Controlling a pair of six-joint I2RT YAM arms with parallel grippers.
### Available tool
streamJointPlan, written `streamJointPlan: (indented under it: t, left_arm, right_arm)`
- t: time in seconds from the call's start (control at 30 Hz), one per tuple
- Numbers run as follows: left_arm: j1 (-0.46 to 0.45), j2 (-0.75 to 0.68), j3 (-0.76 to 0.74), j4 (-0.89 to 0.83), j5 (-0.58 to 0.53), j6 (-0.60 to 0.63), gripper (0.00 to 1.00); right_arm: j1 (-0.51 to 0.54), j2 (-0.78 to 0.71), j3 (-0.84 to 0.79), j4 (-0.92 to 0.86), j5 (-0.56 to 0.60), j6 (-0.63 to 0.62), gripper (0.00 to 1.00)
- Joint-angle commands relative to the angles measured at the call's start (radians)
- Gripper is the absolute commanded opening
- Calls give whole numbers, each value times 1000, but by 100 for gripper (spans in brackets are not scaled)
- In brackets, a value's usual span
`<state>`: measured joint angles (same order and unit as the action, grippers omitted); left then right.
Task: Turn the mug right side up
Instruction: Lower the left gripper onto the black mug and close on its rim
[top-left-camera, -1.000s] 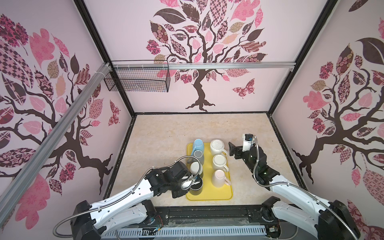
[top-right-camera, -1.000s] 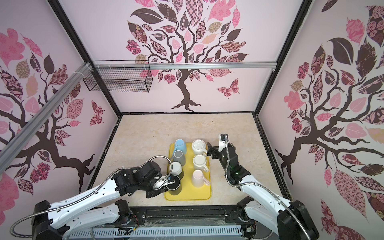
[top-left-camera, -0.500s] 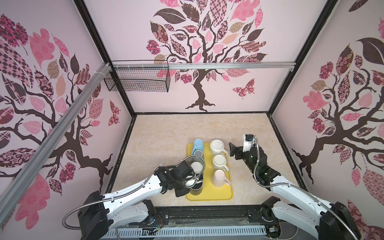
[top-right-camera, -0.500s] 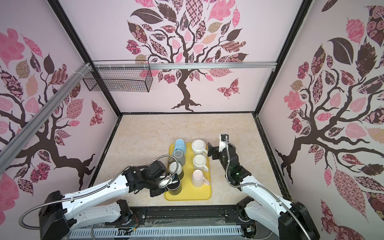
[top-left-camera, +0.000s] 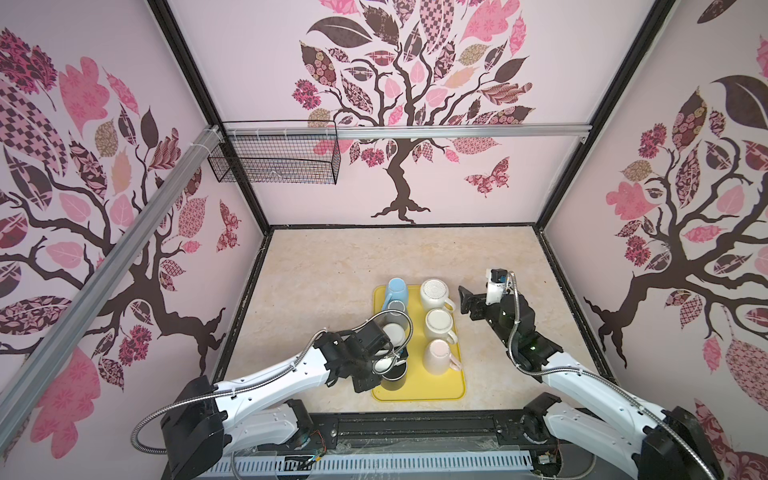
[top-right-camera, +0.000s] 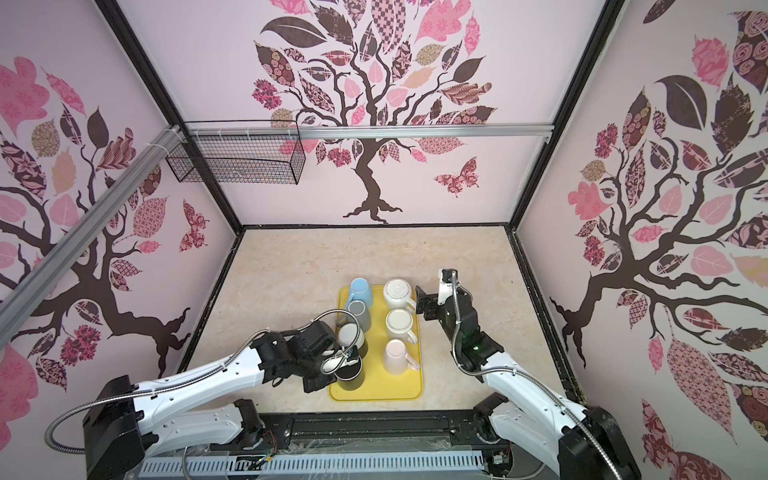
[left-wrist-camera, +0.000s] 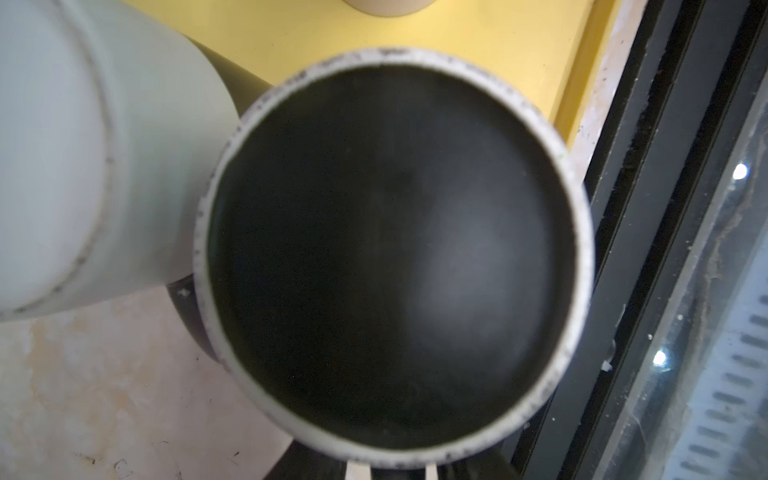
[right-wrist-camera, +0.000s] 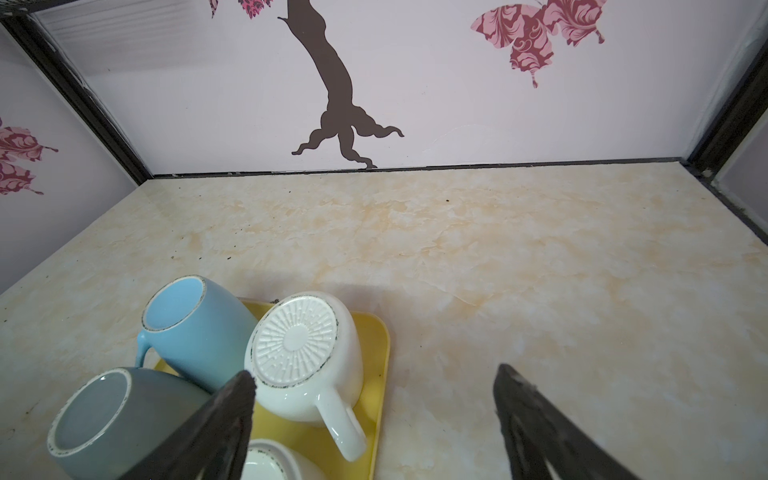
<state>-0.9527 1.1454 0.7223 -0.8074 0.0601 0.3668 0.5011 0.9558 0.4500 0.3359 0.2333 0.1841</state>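
A black mug stands upside down at the near left corner of the yellow tray. In the left wrist view its dark base with a speckled white ring fills the picture. My left gripper is pressed against the mug's left side, and its jaws are hidden. My right gripper hangs open just right of the tray's far right corner with nothing between its fingers.
More upside-down mugs share the tray: blue, grey, white, ribbed white, cream, pink. A wire basket hangs at the back left. A black rail runs along the front edge.
My left arm has stretched lower and a little to the right, closer onto the black mug. The right arm has barely moved.
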Motion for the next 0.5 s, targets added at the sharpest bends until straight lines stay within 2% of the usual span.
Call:
streamJointPlan:
  t: [0.0,0.3,0.47]
  left_arm:
    - [-3,1,-9,23,-8,-7,32]
    - [-4,29,-9,27,-31,-9,30]
    - [-9,50,2,24,-33,-12,25]
  right_arm:
    - [4,-5,56,-21,-22,-1,87]
    - [3,-3,67,-40,-34,0,86]
    - [2,-11,64,-45,-34,0,85]
